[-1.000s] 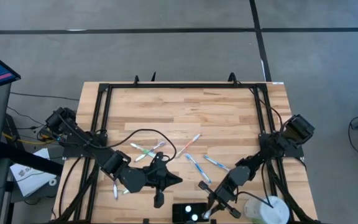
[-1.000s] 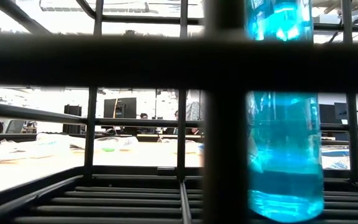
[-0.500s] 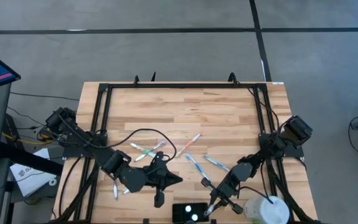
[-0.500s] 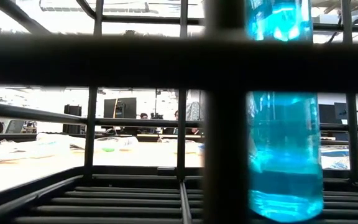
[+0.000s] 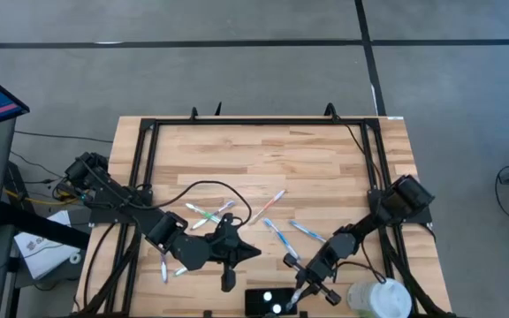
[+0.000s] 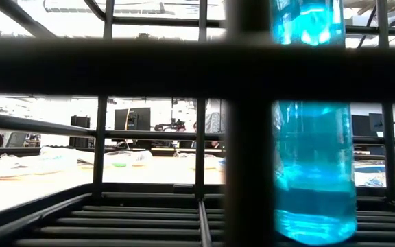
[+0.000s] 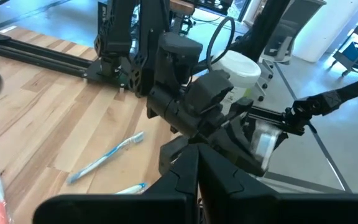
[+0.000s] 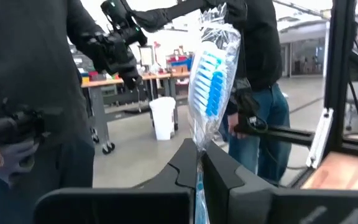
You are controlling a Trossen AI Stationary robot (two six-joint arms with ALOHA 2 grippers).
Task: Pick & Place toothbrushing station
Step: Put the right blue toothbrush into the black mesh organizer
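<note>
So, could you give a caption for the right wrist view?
Right tool shut on a wrapped blue toothbrush, held upright.

The table [image 5: 263, 159] and both arms are seen from directly overhead in the high view. A level look across the tabletop is given by the low view, taken from very close behind black bars [image 6: 242, 137]. Each wrist view is aimed forward past its own fingers. The right arm [image 7: 191, 106] is shared by the left wrist and high views.
</note>
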